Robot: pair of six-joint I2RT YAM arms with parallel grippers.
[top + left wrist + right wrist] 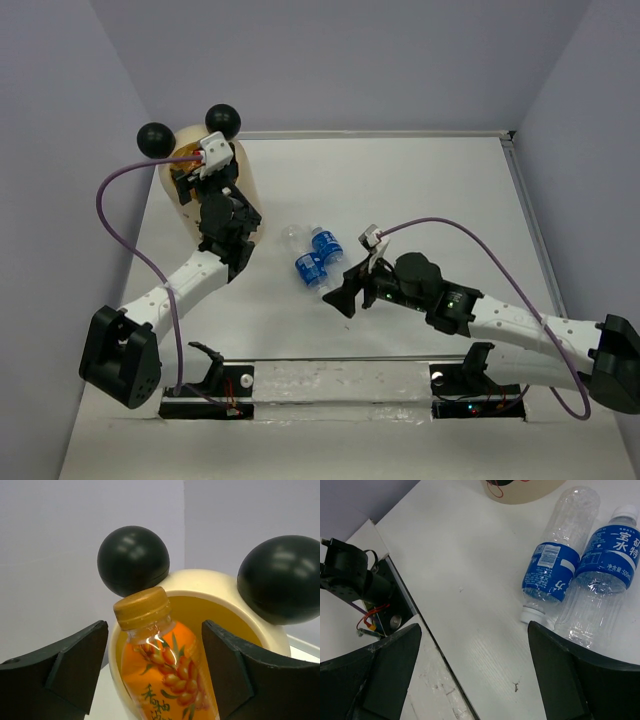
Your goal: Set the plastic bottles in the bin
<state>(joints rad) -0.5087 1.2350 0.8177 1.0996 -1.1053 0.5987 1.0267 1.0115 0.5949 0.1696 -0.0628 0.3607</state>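
The cream-yellow bin (247,185) with two black ball ears (155,140) stands at the far left. My left gripper (197,180) hovers over its mouth. In the left wrist view the bin rim (210,582) fills the middle. A short orange bottle (165,675) with a gold cap stands in the mouth between my open left fingers (75,670), with a gap on its left side. Two clear bottles with blue labels (307,265) (326,243) lie side by side mid-table. My right gripper (343,292) is open and empty just in front of them. They also show in the right wrist view (552,570) (607,560).
The arm mounting rail (340,385) runs along the near edge. Grey walls close in the table at left, back and right. The left arm's base (350,575) and the bin's bottom (520,492) show in the right wrist view.
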